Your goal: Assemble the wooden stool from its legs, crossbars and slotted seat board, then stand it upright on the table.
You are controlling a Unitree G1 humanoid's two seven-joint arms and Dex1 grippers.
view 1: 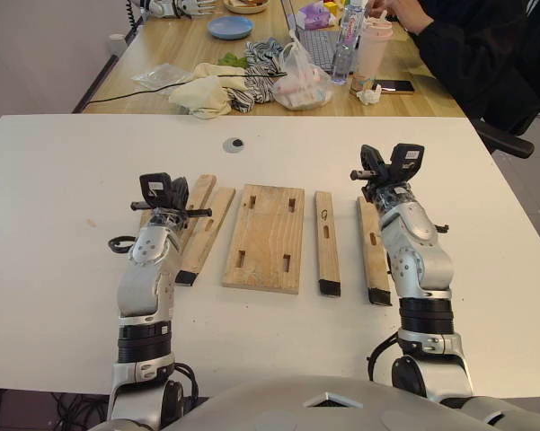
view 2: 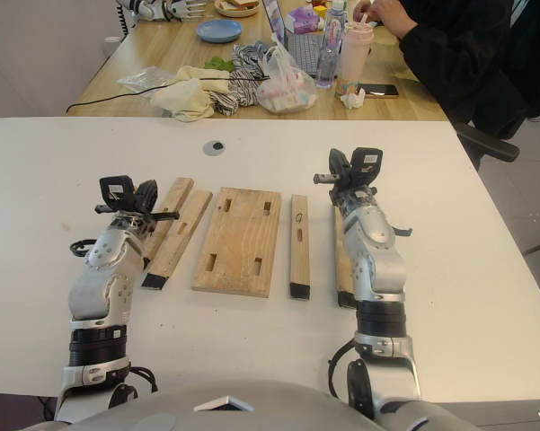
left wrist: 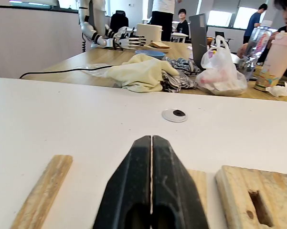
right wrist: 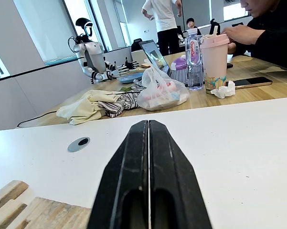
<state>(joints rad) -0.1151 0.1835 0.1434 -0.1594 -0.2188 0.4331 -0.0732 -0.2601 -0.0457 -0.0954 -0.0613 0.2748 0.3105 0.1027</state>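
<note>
Tools closed tight and empty, left tool (left wrist: 151, 140) and right tool (right wrist: 148, 125). At left's three o'clock, the seat board (view 1: 265, 235) looks stiff, light; take its long edges.

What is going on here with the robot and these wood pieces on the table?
Nothing is assembled yet. The slotted seat board lies flat on the white table, with three wooden bars on the left and two on the right. The left gripper and right gripper are shut and empty, each above its side's bars.
</note>
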